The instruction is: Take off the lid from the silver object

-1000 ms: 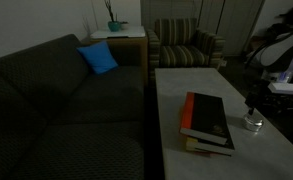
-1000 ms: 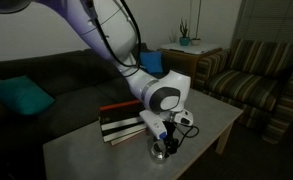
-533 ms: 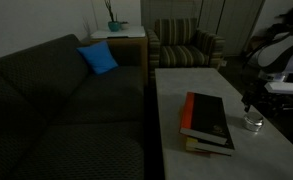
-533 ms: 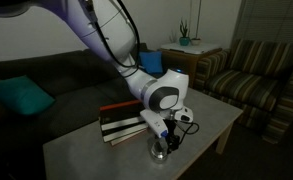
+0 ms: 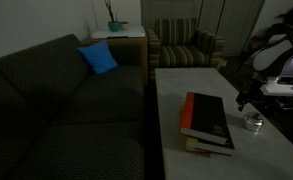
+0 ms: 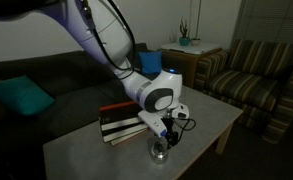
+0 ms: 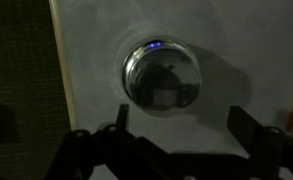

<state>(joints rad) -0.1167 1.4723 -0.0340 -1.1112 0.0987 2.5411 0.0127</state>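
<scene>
A pale grey table (image 7: 86,50) stands in a dim living room. Closest to the wrist camera, the one black gripper (image 7: 176,114) has its jaws spread wide, wider than the tin. They pinch nothing and touch nothing, and bare tabletop shows between the fingers (image 7: 119,118). Just past the fingertips is the single flat round silvery lid (image 7: 162,74), seated on the one small low shiny silver tin (image 6: 161,151). In both exterior views the gripper (image 6: 167,130) hangs just above the tin (image 5: 253,122). Just beside the tin lies one black-and-orange stack of books (image 5: 207,122). Farther off are a dark sofa (image 5: 56,110) with a blue cushion (image 5: 98,58), a teal cushion (image 6: 24,97), one striped armchair (image 5: 186,45) and a potted plant (image 5: 113,24).
</scene>
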